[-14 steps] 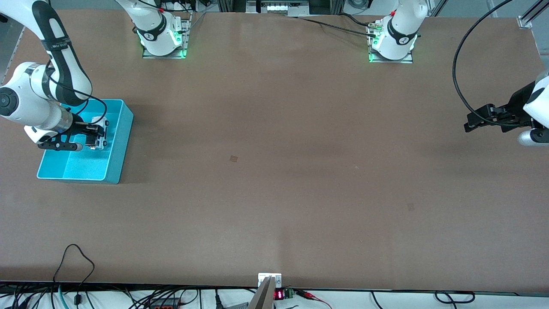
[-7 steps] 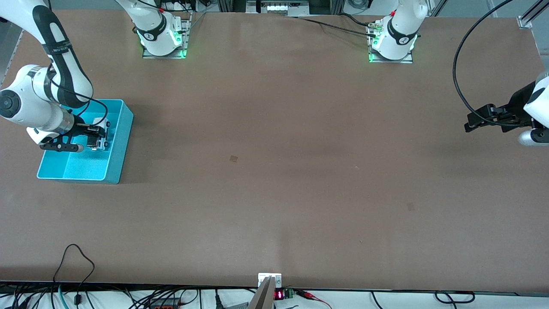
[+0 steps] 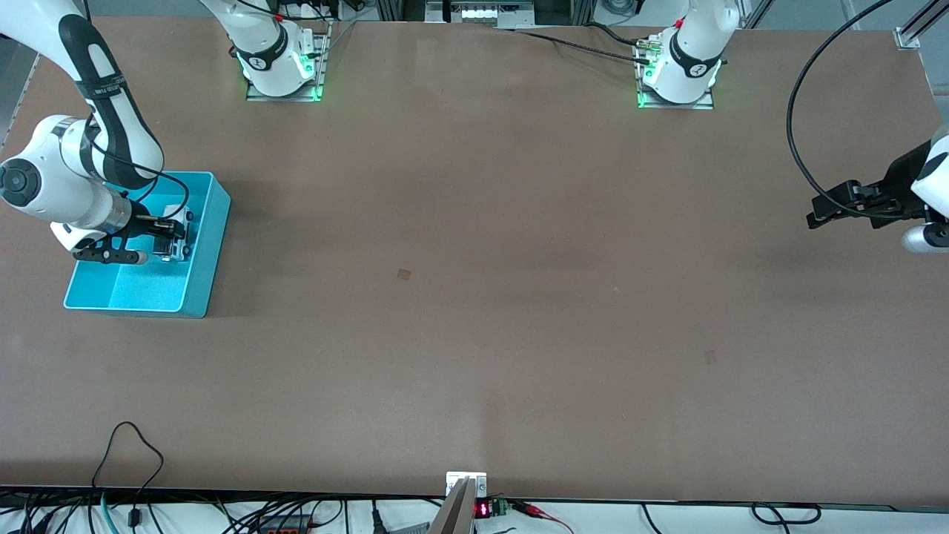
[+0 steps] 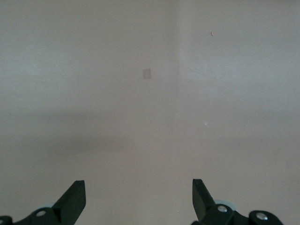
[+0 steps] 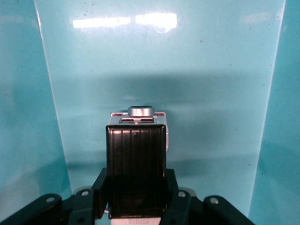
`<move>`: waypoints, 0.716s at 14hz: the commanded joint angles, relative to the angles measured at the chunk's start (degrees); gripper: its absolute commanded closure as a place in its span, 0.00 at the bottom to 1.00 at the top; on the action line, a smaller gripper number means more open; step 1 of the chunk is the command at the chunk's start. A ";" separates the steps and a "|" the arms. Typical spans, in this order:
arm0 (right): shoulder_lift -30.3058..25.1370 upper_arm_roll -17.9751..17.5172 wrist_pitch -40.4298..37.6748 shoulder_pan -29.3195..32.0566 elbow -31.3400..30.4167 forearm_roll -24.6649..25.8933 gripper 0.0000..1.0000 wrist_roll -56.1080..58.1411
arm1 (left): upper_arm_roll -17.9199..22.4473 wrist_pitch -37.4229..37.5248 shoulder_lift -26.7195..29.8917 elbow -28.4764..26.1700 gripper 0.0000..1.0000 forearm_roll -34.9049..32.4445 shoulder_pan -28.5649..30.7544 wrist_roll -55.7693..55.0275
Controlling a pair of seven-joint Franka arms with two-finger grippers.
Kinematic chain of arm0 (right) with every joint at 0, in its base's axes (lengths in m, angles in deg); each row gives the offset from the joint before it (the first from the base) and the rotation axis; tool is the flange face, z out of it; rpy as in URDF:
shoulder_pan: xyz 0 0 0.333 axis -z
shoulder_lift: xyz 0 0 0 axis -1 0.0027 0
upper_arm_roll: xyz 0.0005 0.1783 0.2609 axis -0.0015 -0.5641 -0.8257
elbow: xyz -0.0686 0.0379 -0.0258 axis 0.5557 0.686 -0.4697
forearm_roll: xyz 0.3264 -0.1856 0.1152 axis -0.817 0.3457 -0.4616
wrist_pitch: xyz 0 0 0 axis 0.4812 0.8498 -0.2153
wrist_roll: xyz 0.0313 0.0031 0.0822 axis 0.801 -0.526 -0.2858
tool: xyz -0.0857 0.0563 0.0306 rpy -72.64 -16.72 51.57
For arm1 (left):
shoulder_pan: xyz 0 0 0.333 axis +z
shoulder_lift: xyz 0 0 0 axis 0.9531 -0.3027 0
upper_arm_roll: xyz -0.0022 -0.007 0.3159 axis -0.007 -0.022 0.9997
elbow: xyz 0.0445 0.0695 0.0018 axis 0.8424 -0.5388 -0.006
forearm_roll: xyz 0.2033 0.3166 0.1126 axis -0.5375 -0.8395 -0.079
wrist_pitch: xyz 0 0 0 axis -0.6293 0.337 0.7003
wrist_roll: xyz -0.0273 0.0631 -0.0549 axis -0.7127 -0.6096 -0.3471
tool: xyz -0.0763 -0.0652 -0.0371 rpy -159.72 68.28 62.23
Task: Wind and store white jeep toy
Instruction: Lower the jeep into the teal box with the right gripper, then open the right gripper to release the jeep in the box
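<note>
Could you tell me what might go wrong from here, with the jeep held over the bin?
1. The right gripper holds the white jeep toy shut in its jaws over the teal bin, close to one wall; lowering off-line could knock that wall and shift the bin.
2. If the toy is wound, it may roll once released and bump around inside the bin.
3. The left gripper waits open over bare table, too far off to help.
</note>
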 commanded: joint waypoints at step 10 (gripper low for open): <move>0.53 -0.59 0.05 0.88 0.87 0.99 0.22 1.93 | -0.11 0.19 0.28 -0.47 0.00 1.16 1.91 0.78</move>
